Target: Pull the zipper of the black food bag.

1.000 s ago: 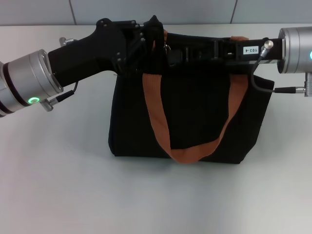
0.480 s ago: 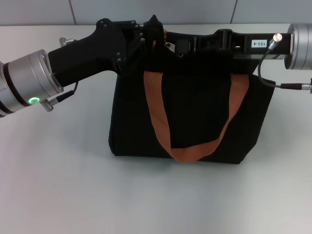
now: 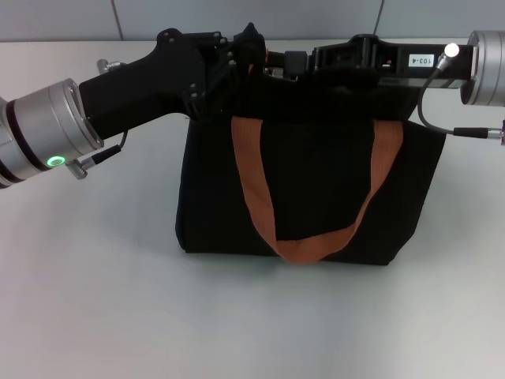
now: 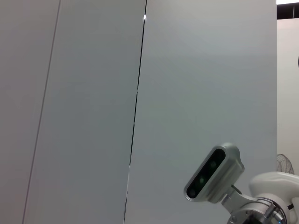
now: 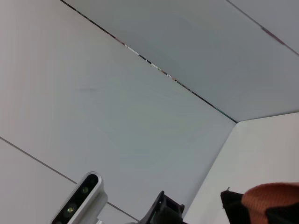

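Right gripper [image 3: 293, 61] has retreated rightward along black food bag [image 3: 308, 193] top; left gripper [image 3: 251, 49] steadies end. Finger states unreadable; zipper hidden. Mid-pull; continue rightward.

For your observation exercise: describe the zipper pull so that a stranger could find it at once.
Start at the black food bag on the white table, then follow its top edge to where the left gripper and right gripper meet. The zipper glints silver between them, unlike the orange-brown handles.
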Robot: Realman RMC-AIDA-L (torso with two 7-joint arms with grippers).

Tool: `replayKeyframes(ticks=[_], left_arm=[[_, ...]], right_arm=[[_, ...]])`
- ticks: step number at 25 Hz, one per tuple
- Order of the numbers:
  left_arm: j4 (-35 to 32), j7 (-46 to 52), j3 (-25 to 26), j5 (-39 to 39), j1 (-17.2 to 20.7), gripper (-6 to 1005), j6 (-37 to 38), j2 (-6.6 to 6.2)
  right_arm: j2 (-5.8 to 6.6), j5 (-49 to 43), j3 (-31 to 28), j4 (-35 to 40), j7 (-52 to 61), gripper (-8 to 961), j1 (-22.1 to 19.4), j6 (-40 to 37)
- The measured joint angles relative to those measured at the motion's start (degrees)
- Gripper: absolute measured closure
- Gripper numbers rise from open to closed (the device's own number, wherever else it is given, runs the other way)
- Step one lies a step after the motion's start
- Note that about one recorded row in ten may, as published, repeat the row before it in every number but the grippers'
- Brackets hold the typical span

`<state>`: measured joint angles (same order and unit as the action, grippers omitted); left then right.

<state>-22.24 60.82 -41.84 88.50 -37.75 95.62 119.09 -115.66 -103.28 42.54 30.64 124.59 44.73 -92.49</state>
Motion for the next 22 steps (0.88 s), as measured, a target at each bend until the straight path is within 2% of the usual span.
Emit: replayKeyframes(ticks=[22], left_arm=[[0.0, 0.0, 0.0, 0.0, -0.4, 981, 0.1, 0.00]], right_arm=[[0.17, 0.2, 0.5, -0.1, 2.1, 954, 0.5, 0.2]])
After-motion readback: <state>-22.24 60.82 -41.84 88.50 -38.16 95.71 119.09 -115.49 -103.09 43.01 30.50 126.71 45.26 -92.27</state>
